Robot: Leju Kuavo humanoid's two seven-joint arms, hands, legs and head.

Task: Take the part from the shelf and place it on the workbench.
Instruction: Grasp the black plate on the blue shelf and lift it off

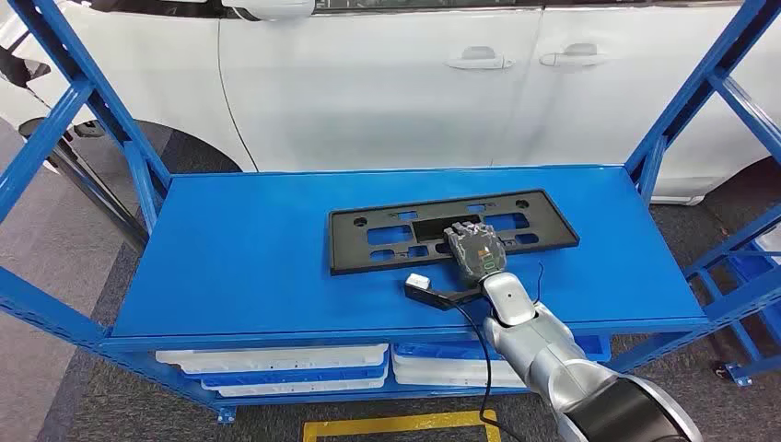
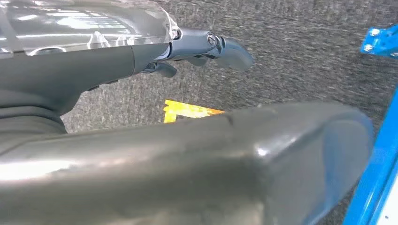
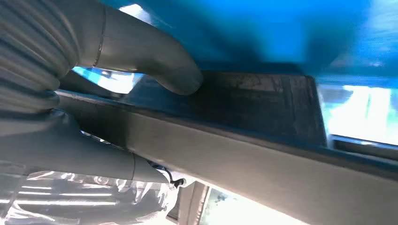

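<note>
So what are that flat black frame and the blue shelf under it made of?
The black frame looks like moulded plastic: matte, dull, thin, with neat rectangular cut-outs and small holes. The right hand grips it. The blue shelf looks like painted sheet metal: smooth, evenly coloured, softly glossy, edged by blue steel-like beams. Neither can be confirmed by look alone.

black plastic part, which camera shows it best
The head view: the whole black part lies flat on the blue shelf, with the right hand on its near edge. The right wrist view catches a blurred close-up of one edge under the thumb. The left wrist view faces the floor.
</note>
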